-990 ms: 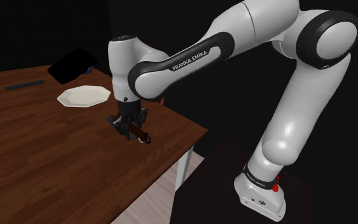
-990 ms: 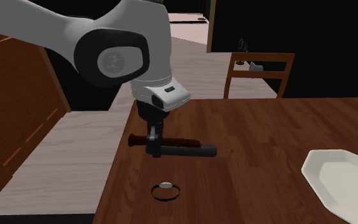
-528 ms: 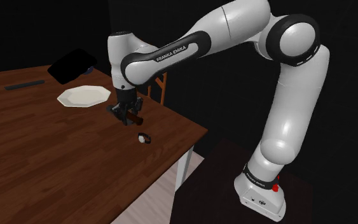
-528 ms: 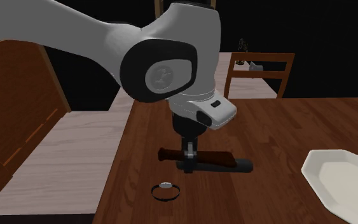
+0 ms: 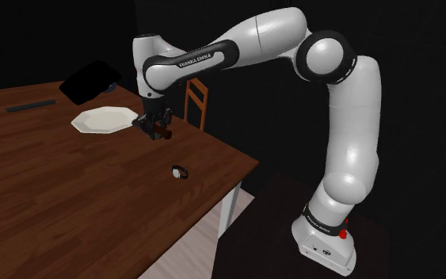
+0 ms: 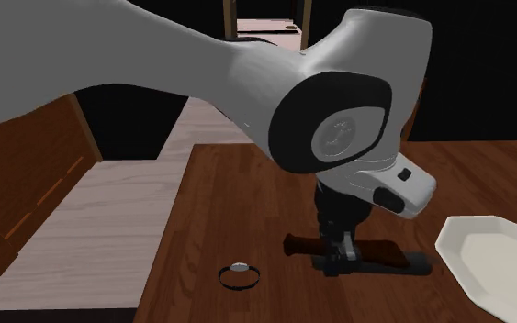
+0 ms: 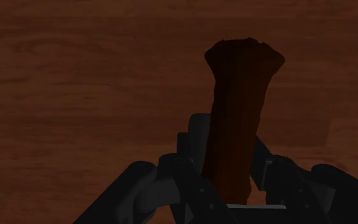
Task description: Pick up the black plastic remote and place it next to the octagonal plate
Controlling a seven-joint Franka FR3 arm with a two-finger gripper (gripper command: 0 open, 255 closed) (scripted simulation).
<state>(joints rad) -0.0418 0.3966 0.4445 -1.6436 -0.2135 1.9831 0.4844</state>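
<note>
Shoulder view: the gripper (image 5: 154,127) holds the remote (image 5: 163,135) above the wooden table (image 5: 55,198), near the white octagonal plate (image 5: 104,120).

Second exterior view: the remote (image 6: 385,252) (dark brown here) hangs level, a dark grey bar along it, between a small ring (image 6: 240,273) and the octagonal plate (image 6: 495,257).

Wrist view: both fingers (image 7: 193,149) are clamped against the remote (image 7: 241,108).

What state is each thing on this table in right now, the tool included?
tool: shut on the remote.
remote: dark brown, clasped between the fingers, held just above the table, a dark grey bar along it.
octagonal plate: white, empty, lying flat on the table.
wristwatch: lying on the table near its edge, apart from the tool.
</note>
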